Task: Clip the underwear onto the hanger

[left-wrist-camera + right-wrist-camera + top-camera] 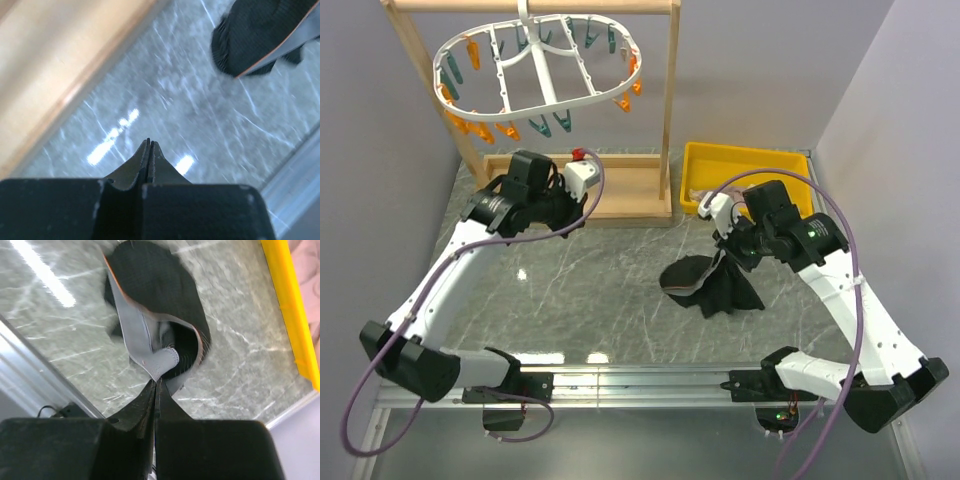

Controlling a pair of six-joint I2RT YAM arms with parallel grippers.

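Observation:
The black underwear [715, 282] with a grey waistband hangs from my right gripper [728, 245], which is shut on the waistband [150, 347] and lifts it while the lower part rests on the table. In the right wrist view the fabric [150, 285] droops below the closed jaws. The underwear also shows in the left wrist view [260, 35] at the top right. My left gripper [582, 205] is shut and empty, near the wooden base, well left of the underwear; its closed tips show in its wrist view [149, 144]. The white oval hanger [535, 70] with orange and teal pegs hangs from the wooden frame at top left.
The wooden frame [670, 110] stands at the back with its base board [620, 200] on the table. A yellow tray [705, 165] holding pinkish cloth sits at the back right, its edge in the right wrist view [290, 315]. A metal rail [640, 380] runs along the near edge.

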